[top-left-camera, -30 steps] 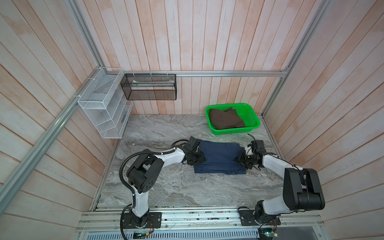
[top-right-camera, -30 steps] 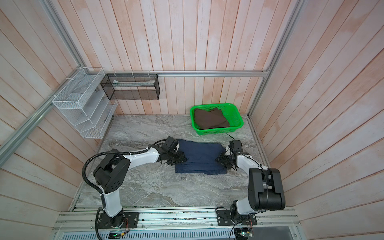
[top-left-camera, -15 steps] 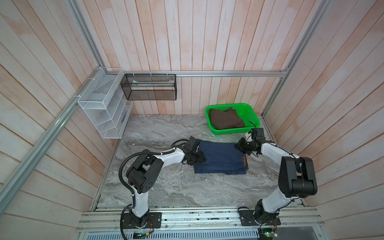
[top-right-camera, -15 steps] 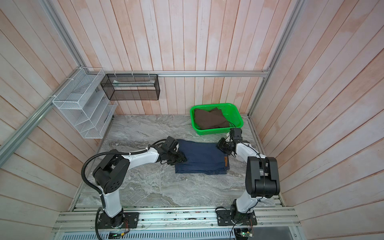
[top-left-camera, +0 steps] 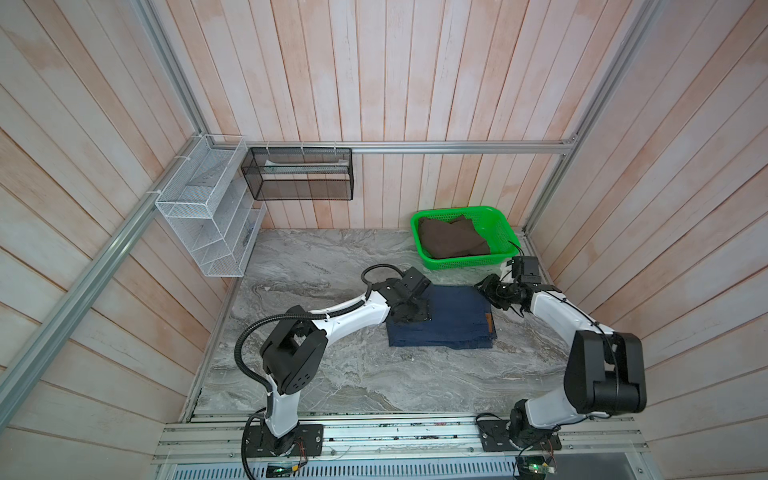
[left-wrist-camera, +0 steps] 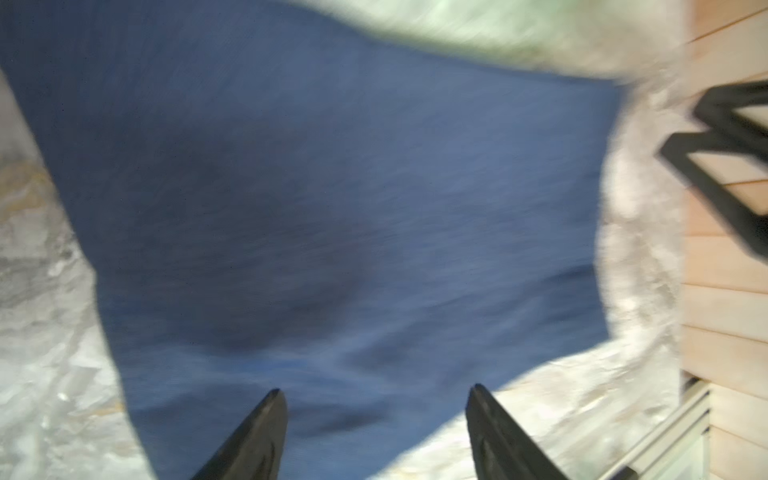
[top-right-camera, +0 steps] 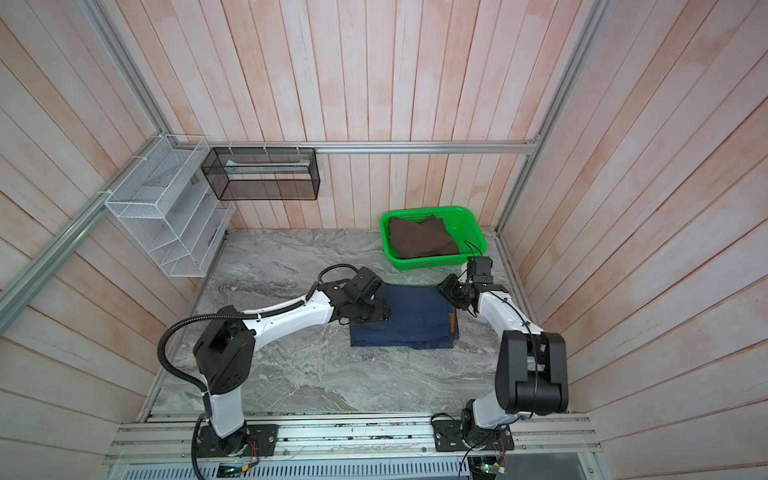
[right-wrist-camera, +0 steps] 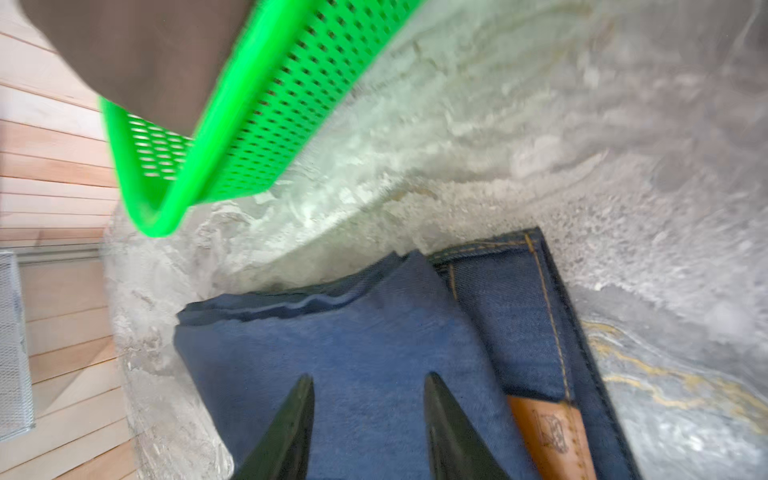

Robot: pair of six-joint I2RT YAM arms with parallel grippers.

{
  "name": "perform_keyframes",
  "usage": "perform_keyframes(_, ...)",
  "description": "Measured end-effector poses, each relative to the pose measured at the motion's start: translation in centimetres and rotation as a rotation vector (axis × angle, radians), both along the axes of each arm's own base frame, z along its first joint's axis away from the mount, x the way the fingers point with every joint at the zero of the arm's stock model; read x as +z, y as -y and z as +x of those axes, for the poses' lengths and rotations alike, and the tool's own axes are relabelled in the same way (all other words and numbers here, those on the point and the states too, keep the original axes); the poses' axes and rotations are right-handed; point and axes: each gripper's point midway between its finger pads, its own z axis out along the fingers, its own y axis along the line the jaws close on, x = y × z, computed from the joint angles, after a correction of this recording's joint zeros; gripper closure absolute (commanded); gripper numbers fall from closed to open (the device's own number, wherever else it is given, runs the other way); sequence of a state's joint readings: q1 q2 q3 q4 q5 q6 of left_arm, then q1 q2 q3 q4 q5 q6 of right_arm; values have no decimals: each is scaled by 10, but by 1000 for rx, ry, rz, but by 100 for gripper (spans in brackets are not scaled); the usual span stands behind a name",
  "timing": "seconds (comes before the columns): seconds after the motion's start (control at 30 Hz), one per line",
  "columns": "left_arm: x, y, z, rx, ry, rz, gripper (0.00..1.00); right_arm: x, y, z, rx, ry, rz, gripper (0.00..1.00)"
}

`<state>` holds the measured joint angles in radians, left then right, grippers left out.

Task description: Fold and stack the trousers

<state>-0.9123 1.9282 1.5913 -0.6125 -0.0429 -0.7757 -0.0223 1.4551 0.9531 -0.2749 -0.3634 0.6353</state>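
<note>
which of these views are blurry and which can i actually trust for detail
Left wrist view: heavy motion blur, the trousers a smeared blue field with a soft dark shadow patch. Right wrist view: green basket and table streaked, but the trousers' stitching and tan patch fairly crisp. Both top views: sharp, evenly lit, no glare.

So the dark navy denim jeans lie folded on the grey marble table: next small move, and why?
Probably shift the jeans to the left with the left gripper alone, while the right one backs away. The left gripper and right gripper stand open over the cloth, gripping nothing, and the green perforated plastic basket holding a brown folded garment sits behind.
</note>
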Motion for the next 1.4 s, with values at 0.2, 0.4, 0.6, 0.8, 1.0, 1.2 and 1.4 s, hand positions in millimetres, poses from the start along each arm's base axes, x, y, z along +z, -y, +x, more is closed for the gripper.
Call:
perform_keyframes(0.2,22,47,2,23,70,52,26,45,9,-5,-33,106,-5,54)
perform_keyframes(0.4,-53,52,12,87,-34,231,19,57,15,-11,-56,130,-7,55)
perform_keyframes(0.6,-94,41,1,101,-111,305,11,43,16,-18,-60,95,-6,55)
perform_keyframes(0.8,-105,36,1,106,-125,328,10,35,16,-23,-59,72,-3,55)
perform_keyframes(1.0,-113,-2,3,137,-124,409,9,38,15,-23,-57,77,-1,55)
perform_keyframes(1.2,-109,-111,8,279,-184,489,8,38,13,-25,-50,80,8,55)
perform_keyframes(1.4,-107,-211,13,384,-220,565,8,28,11,-31,-45,54,19,56)
